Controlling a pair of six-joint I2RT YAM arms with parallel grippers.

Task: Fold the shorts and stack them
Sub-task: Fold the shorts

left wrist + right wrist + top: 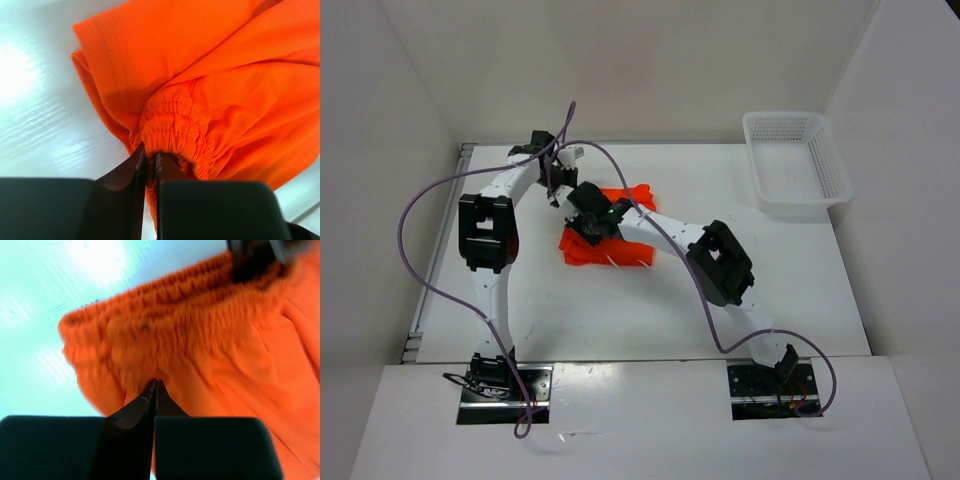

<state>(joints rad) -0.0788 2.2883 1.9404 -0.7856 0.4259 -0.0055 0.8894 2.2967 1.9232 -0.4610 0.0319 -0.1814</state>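
The bright orange shorts lie bunched on the white table, left of centre. My left gripper is at their far left edge. In the left wrist view it is shut on the gathered elastic waistband of the shorts. My right gripper reaches over the shorts from the right. In the right wrist view it is shut on nothing, over the shorts just below the waistband. The left gripper's dark fingers show at the top of that view, on the waistband. No drawstring shows in the wrist views.
A white plastic mesh basket stands at the table's far right. White walls enclose the table on the left, back and right. Purple cables loop over both arms.
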